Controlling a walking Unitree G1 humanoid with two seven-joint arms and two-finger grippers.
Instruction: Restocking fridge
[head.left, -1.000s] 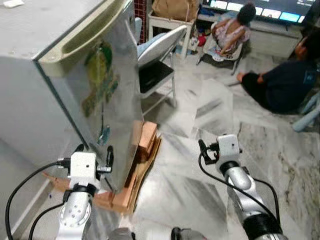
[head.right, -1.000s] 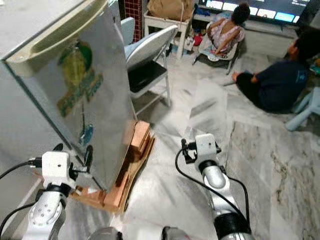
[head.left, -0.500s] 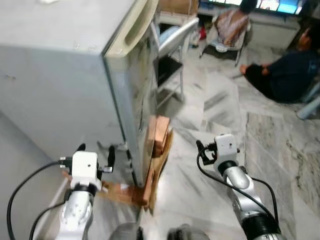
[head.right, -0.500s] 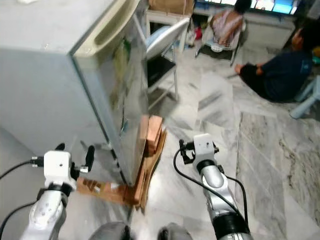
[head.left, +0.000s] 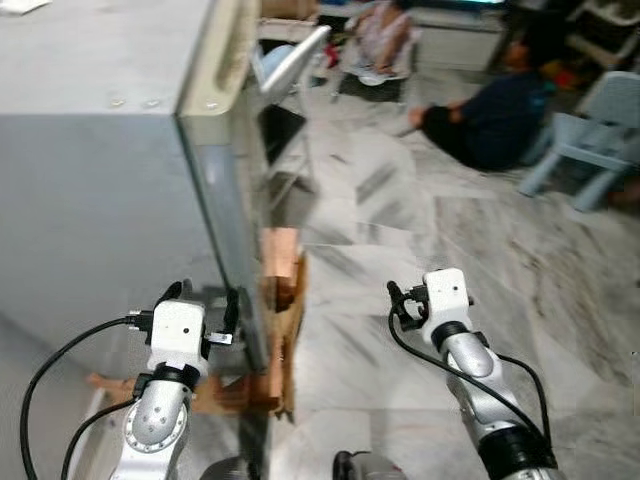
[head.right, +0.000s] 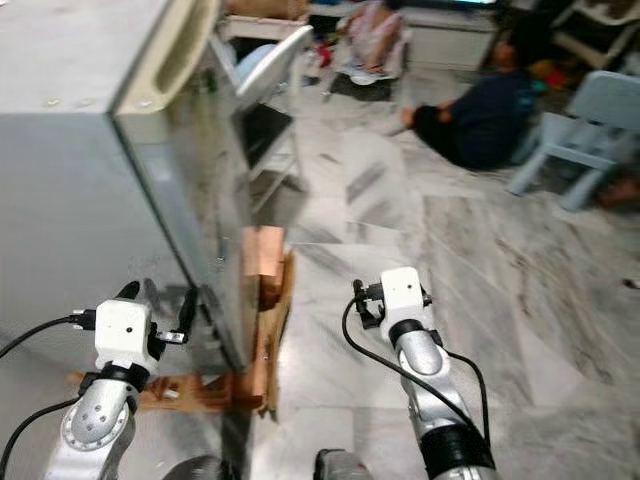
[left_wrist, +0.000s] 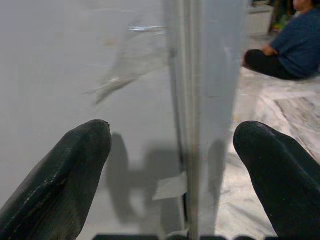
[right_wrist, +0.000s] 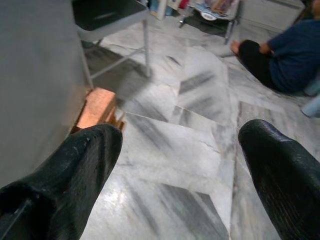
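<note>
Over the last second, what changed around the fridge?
Mostly the view: the robot turned, so the fridge door now shows edge-on. The left gripper, open, stays at the door's edge; the right gripper stays open over the floor. The cardboard and the seated person stayed put.

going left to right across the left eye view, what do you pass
Fridge → left gripper → wooden pallet → right gripper → person in dark clothes sitting on the floor → pale blue chair.

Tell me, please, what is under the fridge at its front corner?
Brown wooden blocks and flattened cardboard lie at the fridge base. How far they reach beneath it is hidden by the cabinet.
</note>
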